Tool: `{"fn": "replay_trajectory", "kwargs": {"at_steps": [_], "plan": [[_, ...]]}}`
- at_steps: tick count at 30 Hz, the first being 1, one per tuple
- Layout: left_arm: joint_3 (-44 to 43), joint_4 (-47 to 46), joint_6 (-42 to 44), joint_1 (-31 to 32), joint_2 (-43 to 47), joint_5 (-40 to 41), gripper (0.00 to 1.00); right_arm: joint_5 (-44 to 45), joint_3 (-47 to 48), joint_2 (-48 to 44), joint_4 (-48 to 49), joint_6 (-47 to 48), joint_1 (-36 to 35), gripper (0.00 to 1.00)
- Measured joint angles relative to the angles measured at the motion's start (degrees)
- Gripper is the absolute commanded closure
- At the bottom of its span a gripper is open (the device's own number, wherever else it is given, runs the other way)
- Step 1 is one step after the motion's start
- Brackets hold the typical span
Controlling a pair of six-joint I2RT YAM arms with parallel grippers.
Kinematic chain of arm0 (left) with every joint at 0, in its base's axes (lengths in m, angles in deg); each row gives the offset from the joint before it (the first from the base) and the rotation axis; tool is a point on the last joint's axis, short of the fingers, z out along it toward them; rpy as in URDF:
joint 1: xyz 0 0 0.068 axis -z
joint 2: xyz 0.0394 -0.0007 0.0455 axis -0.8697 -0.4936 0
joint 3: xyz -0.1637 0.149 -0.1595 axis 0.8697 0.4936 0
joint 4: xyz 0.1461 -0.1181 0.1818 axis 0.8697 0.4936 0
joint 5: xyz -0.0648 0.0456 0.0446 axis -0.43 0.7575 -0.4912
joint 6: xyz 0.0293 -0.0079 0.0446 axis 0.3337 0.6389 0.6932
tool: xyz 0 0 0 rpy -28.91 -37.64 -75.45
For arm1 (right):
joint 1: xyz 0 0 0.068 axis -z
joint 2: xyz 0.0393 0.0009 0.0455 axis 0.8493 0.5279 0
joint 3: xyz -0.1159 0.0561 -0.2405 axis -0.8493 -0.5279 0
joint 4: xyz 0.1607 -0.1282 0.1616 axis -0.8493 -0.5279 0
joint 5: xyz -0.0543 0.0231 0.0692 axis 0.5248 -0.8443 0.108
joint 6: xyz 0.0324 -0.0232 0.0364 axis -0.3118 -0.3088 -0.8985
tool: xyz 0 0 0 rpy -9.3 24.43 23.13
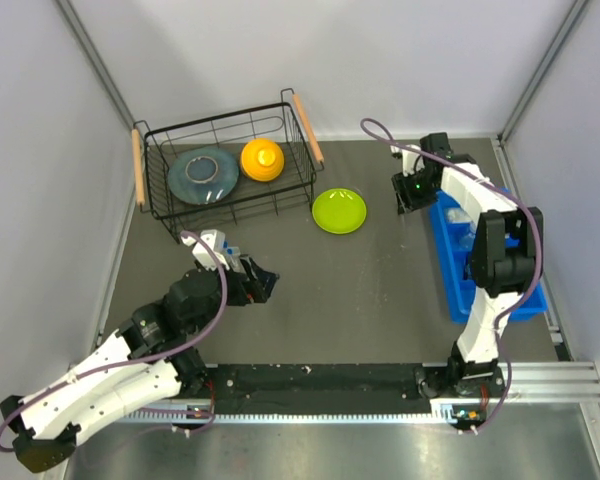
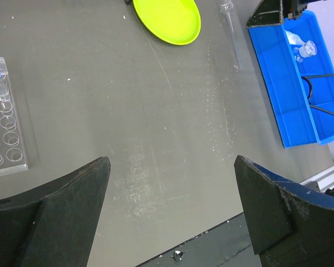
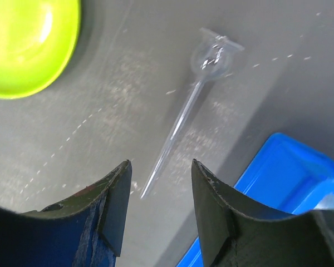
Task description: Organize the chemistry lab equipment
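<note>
The thin glass rod [image 3: 181,122] is clear and slim, with a round bulb at its far end. It lies flat on the grey worktop [image 3: 89,144] between the lime-green plate [image 3: 28,44] and the blue tray [image 3: 278,167], touching neither. Its near tip lies below the gap of the right hand [image 3: 158,167], which is released and empty. The tray's rim runs close on one side, with bare worktop on the other. The left hand [image 2: 171,164] gapes wide over open worktop, with the clear plastic tube rack [image 2: 5,139] beside it.
</note>
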Motion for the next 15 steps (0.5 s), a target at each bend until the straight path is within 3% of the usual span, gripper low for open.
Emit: {"fn": "replay_trajectory", "kwargs": {"at_steps": [7,15], "plan": [[0.0,0.02,-0.5,-0.04,-2.19,0.37,0.01,4.28,5.38,7.98,1.66,-1.97,-0.09,0.53],[0.0,0.0,-0.55,-0.04,-3.65,0.35,0.01,6.14,6.25,11.45,2.19,-2.51,-0.52,0.62]]}}
